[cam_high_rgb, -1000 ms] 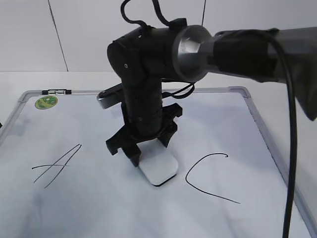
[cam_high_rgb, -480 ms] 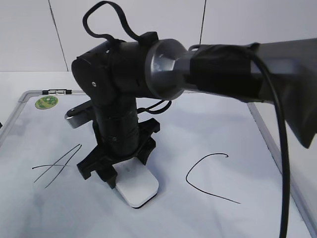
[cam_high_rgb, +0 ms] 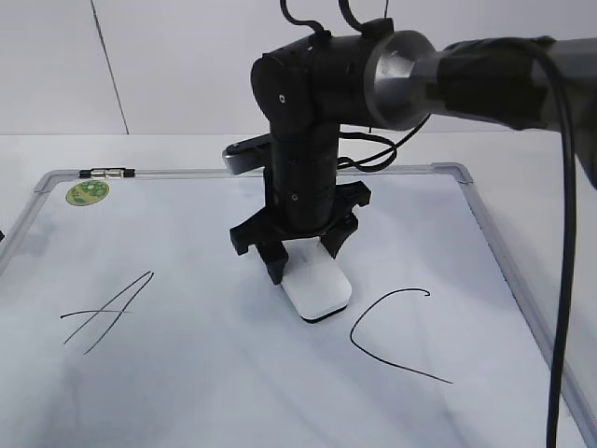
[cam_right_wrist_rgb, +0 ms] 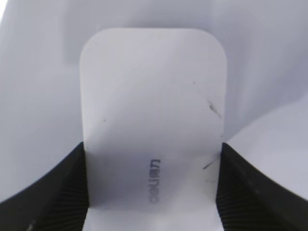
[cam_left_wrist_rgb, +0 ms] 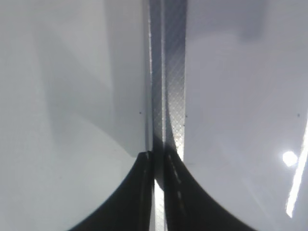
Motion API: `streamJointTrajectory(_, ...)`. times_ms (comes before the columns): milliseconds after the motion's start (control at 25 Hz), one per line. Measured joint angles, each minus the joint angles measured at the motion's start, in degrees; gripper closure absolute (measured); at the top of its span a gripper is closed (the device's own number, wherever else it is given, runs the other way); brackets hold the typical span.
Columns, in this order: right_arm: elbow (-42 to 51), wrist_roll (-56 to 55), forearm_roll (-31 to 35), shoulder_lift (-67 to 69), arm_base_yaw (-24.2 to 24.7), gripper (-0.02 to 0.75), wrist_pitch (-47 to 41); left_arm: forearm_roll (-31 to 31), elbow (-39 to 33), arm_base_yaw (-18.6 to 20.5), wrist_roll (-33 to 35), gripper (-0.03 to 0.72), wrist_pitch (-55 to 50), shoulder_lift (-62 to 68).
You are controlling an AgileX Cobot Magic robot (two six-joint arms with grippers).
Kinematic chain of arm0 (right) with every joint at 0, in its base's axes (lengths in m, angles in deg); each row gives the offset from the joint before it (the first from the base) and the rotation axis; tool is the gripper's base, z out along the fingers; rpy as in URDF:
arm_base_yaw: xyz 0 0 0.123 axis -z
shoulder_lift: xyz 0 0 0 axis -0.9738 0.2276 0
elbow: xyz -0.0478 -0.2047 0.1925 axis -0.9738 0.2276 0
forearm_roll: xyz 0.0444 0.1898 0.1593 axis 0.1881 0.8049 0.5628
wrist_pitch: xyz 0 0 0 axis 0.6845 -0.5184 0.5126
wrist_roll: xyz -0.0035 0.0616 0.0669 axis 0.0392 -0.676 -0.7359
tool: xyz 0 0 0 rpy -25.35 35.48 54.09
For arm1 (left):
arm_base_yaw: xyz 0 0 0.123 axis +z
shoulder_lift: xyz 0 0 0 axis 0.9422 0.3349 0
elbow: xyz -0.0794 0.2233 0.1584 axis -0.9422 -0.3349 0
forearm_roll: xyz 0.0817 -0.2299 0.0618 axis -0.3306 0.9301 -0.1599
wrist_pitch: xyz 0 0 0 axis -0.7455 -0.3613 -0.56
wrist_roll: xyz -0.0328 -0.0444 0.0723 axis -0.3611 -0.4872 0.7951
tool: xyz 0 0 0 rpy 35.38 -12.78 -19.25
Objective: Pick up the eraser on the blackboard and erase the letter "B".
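My right gripper [cam_high_rgb: 303, 261] is shut on the white eraser [cam_high_rgb: 319, 289] and presses it flat on the blackboard [cam_high_rgb: 187, 233], between the letter "A" [cam_high_rgb: 104, 313] and the letter "C" [cam_high_rgb: 392, 331]. In the right wrist view the eraser [cam_right_wrist_rgb: 151, 110] fills the gap between my right gripper's [cam_right_wrist_rgb: 153, 192] black fingers [cam_right_wrist_rgb: 57, 197], with grey lettering on top. No letter "B" shows; the arm hides part of the board's middle. My left gripper [cam_left_wrist_rgb: 159, 192] is shut and empty over the board's grey frame [cam_left_wrist_rgb: 168, 72]; it is out of the exterior view.
A round green sticker [cam_high_rgb: 87, 192] sits at the board's far left corner. The grey frame [cam_high_rgb: 504, 252] runs along the right side. The right arm [cam_high_rgb: 466, 75] reaches in from the upper right with a black cable hanging.
My right gripper swept the eraser left and nearer, then back right and farther, to a spot just left of the "C". The left gripper shows no earlier view.
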Motion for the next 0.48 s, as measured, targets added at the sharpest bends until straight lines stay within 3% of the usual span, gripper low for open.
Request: streamJointTrajectory(480,-11.5,0.8,-2.4,0.1,0.4,0.23,-2.3,0.0,0.0,0.0,0.0,0.654,0.0,0.0)
